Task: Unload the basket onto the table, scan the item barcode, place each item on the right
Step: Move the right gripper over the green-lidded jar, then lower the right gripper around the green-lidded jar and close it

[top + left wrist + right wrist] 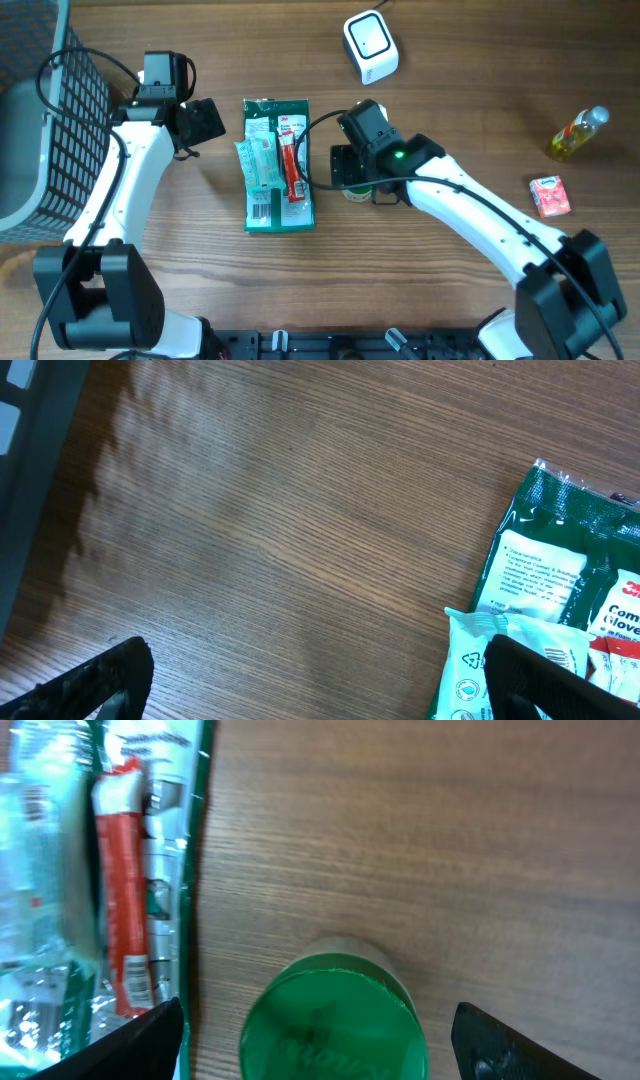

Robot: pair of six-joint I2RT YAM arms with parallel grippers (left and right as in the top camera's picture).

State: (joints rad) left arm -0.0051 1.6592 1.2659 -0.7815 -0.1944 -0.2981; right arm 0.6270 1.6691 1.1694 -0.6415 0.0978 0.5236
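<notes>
Green-lidded round jar (330, 1020) stood on the wooden table (450, 840) directly beneath the right gripper (318, 1025), between its spread fingers (140, 1040), untouched. Left gripper (318, 660), likewise spread, hung farther off, beyond a green foil packet (278, 165).

The table (470, 90) is fine-grained wood, smooth with a dull sheen. The green packet (277, 165) is crinkled, glossy plastic film, and the red sachet (292, 165) on it is just as shiny. The green lid (335, 1020) looks like smooth, glossy plastic with raised lettering. At the table's back edge, the barcode scanner (370, 45) has a white, glossy plastic shell. At the left edge, the basket (70, 110) is matt grey mesh.
</notes>
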